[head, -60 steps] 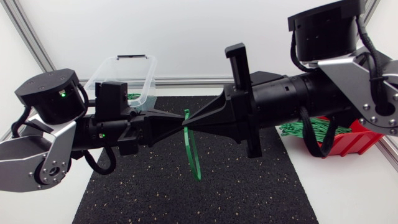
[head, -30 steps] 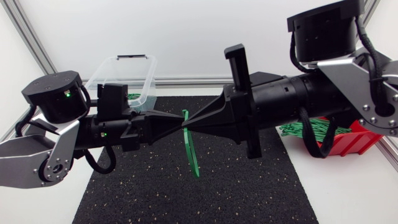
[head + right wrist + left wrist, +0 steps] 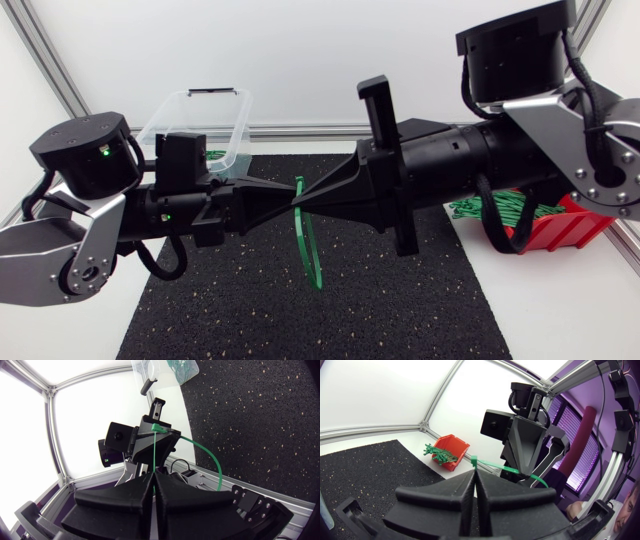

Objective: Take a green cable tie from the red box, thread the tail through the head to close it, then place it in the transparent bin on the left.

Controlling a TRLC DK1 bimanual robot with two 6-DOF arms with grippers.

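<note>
white table (image 3: 560, 310), black speckled mat (image 3: 250, 310) at its middle, transparent bin (image 3: 190, 110) at back left, red box (image 3: 565, 225) at right

No legible txt, nos., labels or signs on anything in view.
</note>
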